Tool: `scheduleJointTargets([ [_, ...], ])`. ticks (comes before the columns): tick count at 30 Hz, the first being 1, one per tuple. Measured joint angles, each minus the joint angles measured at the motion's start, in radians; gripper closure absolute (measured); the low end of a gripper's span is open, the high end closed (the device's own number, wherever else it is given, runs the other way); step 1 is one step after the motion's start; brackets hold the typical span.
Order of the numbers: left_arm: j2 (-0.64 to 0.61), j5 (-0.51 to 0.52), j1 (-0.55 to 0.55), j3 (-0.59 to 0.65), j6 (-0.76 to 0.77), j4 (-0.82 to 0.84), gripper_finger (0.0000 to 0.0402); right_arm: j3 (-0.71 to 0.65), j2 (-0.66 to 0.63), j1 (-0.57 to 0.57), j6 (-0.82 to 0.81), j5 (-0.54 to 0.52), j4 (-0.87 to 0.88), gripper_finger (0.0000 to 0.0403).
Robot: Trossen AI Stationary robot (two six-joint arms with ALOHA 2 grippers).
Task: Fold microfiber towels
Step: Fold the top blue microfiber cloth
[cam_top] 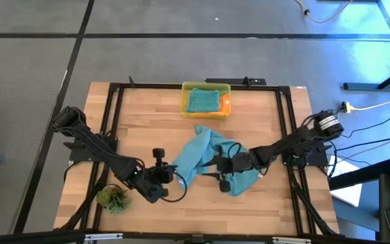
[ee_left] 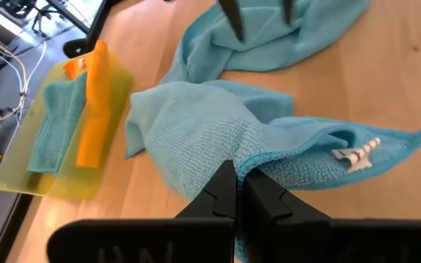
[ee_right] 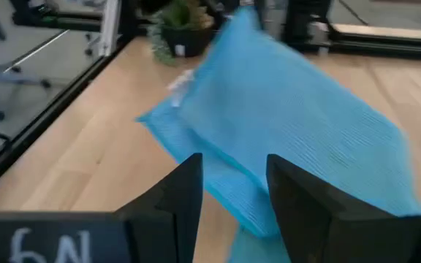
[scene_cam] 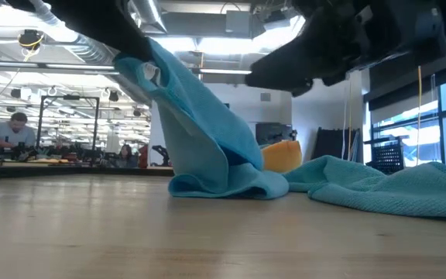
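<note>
— Where is the loose teal towel [cam_top: 205, 154]?

— On the tabletop [cam_top: 269, 122], just in front of the yellow bin [cam_top: 206, 88], which holds another teal towel [cam_top: 202, 101] and an orange one [cam_top: 225, 104].

— And the left gripper [ee_left: 238, 191]?

— Its jaws are clamped together on the loose towel's edge, lifting it into a peak.

— The right gripper [ee_right: 232, 191]?

— Above the towel's other end, jaws apart, nothing between them. A plant tuft [cam_top: 113, 199] sits well away from the bin.
</note>
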State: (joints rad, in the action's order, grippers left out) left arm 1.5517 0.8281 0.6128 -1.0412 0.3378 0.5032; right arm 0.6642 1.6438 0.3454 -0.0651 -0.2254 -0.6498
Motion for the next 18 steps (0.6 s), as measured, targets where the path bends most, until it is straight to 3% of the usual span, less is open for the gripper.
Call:
scheduleJointTargets([
  [5,0.0,0.01,-0.001,0.0,-0.003,-0.001,0.0402,0.087,0.107,0.011,0.136,-0.001,0.016,0.025],
  [12,-0.043,0.013,0.075,0.001,0.063,0.107,0.0401,0.117,0.133,0.019,0.216,-0.274,0.207,0.0248],
  [18,-0.079,0.056,0.139,0.0,0.08,0.116,0.0401,0.115,0.167,0.008,0.205,-0.287,0.276,0.021],
])
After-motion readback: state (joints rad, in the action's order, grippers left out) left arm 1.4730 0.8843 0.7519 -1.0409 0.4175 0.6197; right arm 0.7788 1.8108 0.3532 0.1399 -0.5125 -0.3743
